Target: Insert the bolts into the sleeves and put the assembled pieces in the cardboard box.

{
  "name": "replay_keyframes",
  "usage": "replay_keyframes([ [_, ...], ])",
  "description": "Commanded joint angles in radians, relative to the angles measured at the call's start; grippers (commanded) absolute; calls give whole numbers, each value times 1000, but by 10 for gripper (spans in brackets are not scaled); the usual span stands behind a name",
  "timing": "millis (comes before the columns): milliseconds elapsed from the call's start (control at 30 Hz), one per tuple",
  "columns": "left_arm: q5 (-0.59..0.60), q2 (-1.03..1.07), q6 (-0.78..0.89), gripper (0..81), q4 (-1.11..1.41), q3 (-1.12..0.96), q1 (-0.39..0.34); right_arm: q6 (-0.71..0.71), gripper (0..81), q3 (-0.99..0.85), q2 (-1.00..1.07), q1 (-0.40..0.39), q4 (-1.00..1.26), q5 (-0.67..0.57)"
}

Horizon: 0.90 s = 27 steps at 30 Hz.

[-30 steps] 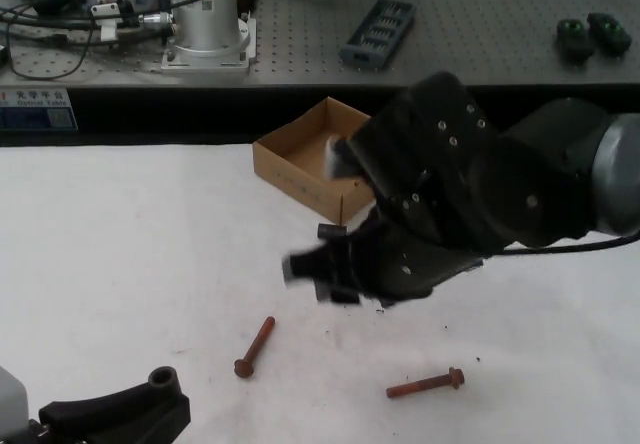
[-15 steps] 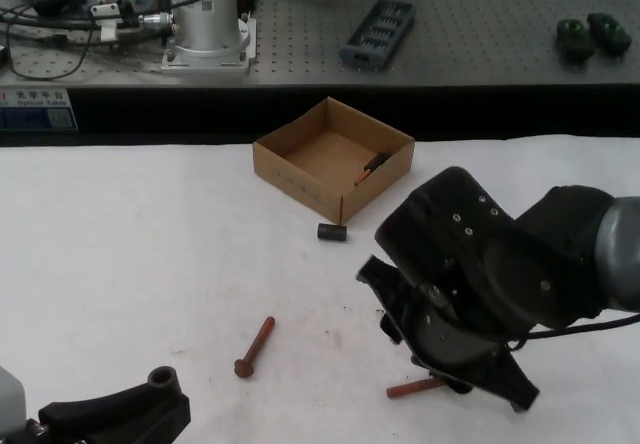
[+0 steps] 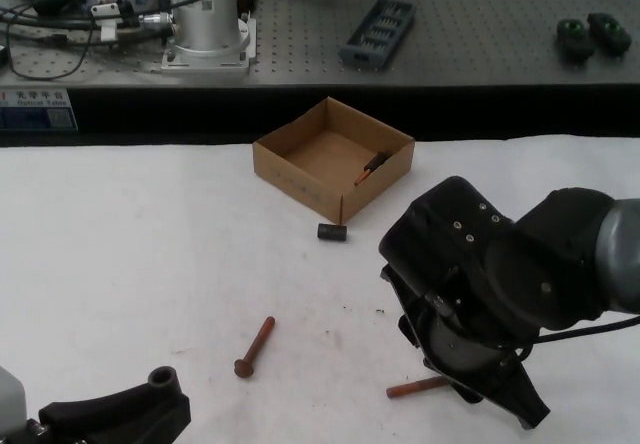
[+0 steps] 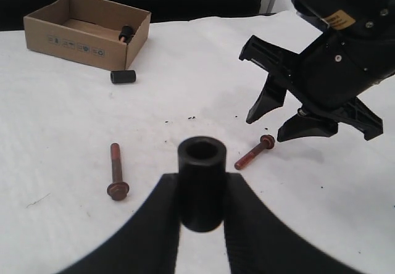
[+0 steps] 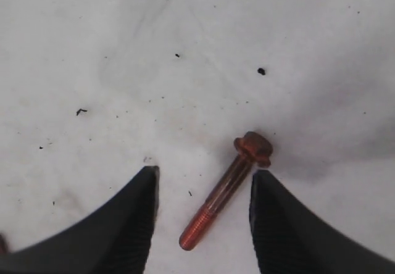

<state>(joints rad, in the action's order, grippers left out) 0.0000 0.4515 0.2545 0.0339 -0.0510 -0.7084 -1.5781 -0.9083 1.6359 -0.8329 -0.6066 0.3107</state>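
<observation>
I have the right end effector [image 5: 205, 176] spread astride a bolt [image 5: 225, 190] on the tabletop [image 3: 120, 244] | left end effector [image 4: 202, 201] pinching an upright sleeve [image 4: 202, 163] | second bolt [image 4: 115, 170] lies apart | spare sleeve [image 3: 332, 232] just beside cardboard box [image 3: 300, 182] | assembled piece [image 3: 372, 167] inside.

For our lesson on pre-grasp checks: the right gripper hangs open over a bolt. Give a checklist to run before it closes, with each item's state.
1. Right gripper open: ok.
2. Bolt lies between its fingers: ok.
3. Nothing else beside that bolt on the cloth: ok.
4. Fingers low enough to grip: cannot tell.
5. Left gripper holds a sleeve upright, hole up: ok.
6. Box has room: ok.
</observation>
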Motion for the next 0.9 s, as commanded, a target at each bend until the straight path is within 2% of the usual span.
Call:
replay_keyframes([
  [0,11,-11,9,6,21,-4,-5,-89,359,-1,-5,5,40,57],
  [167,11,-11,9,6,21,-4,-5,-83,359,-1,32,16,30,51],
  [400,11,-11,9,6,21,-4,-5,-84,359,-1,79,21,63,-22],
  [867,11,-11,9,6,21,-4,-5,-82,358,-1,123,24,141,-59],
])
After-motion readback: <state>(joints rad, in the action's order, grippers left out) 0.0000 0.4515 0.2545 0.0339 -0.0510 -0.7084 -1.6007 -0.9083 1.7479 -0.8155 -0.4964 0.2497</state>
